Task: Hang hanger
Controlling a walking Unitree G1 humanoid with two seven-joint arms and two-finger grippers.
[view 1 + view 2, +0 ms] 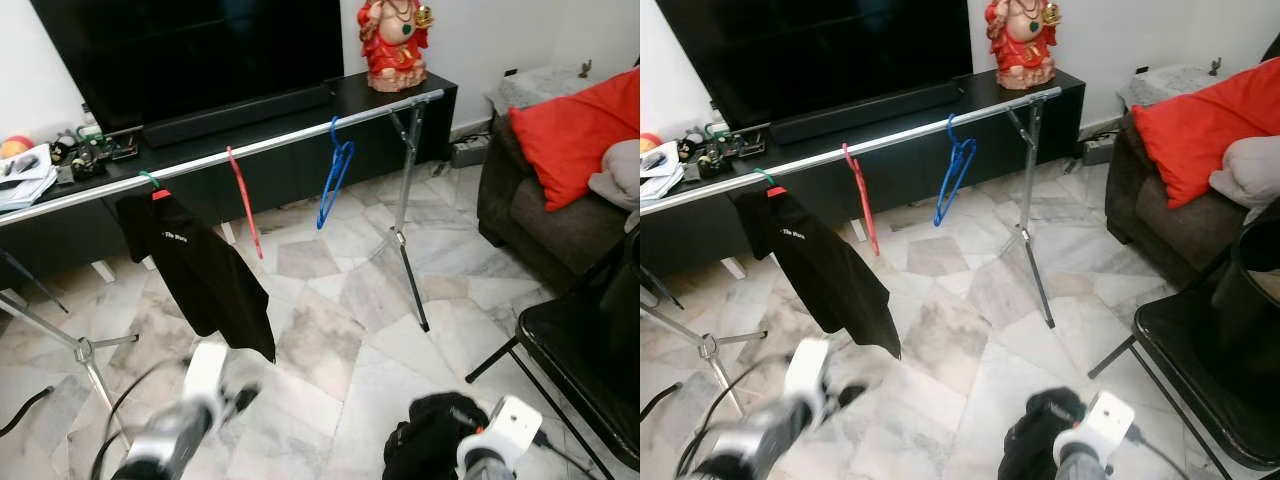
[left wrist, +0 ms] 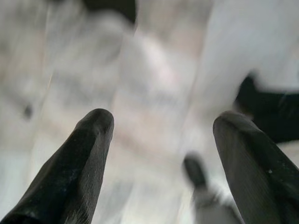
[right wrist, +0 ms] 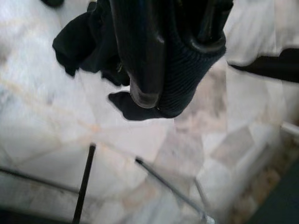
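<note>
Marble floor [image 1: 330, 350], right gripper [image 3: 154, 100] clamping dark garment [image 3: 93, 42]

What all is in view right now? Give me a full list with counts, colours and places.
Clothes rail: 1, silver, across the room before the TV unit.
Black T-shirt: 1, hung at the rail's left part.
Red hanger: 1, bare, mid-rail.
Blue hanger: 1, bare, right of the red one.
TV: 1, black, on a black low unit.
Red figurine: 1, on the unit's right end.
Sofa: 1, dark, at right, with a red cushion.
Black chair: 1, lower right.
Left gripper: open, blurred, above the marble floor.
Right gripper: shut on dark garment, low down.
</note>
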